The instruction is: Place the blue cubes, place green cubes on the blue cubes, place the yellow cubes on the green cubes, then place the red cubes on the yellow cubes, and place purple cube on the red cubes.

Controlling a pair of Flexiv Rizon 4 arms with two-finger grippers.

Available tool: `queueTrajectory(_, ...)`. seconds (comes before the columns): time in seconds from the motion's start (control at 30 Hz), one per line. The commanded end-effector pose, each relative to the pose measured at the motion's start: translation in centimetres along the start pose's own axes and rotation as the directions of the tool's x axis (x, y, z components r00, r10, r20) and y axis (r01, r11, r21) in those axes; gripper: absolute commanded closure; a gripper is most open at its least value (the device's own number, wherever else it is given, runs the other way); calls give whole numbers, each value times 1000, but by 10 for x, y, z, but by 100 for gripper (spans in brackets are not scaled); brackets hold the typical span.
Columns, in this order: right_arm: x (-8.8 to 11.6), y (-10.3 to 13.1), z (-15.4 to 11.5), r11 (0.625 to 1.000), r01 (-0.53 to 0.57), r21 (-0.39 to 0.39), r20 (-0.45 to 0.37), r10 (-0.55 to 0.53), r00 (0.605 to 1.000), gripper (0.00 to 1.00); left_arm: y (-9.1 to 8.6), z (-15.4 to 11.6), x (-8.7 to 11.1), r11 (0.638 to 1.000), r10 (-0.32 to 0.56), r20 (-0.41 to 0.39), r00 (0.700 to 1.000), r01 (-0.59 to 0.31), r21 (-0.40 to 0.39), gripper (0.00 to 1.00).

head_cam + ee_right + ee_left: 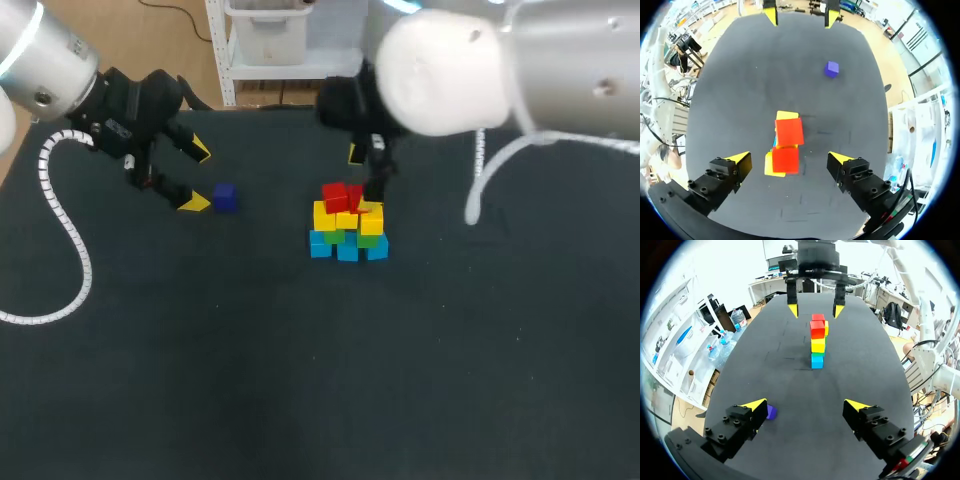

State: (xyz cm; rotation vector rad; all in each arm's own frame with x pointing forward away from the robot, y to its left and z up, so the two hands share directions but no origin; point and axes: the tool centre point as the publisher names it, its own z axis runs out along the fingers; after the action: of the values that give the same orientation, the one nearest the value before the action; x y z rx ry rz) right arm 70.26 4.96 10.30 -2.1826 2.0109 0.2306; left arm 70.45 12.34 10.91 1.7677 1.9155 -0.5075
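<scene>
Stack (347, 225): head view, four colour layers built; our right gripper (365, 180) hangs directly above it.
Purple cube (772, 412): left wrist view, well apart from the stack, just beside one finger of our spread, empty left gripper (806, 407).
Red cubes (787, 145): right wrist view, topping the stack, between released fingers, untouched.
Left gripper: we judge purple is next, so it must centre on that cube, then close.

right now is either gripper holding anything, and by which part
Nothing held: left gripper open by the purple cube, right gripper open over the red cubes.
</scene>
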Motion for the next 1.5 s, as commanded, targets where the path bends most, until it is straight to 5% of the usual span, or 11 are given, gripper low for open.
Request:
queueTrajectory(0.03,24,21,-14,999,-6,52,120,0,993,0,-1,0,1,1000,3,4,1000,-3,-2,0)
queueTrajectory(0.5,68,51,-35,994,-36,101,349,-1,937,0,-1,0,1,1000,3,4,1000,-3,-2,0)
queueTrajectory(0.97,122,70,-46,990,-10,141,665,-87,742,0,-1,0,1,1000,3,4,1000,-3,-2,0)
queueTrajectory(1.5,136,65,-48,994,-2,111,736,-81,672,0,-1,0,1,1000,3,4,1000,-3,-2,0)
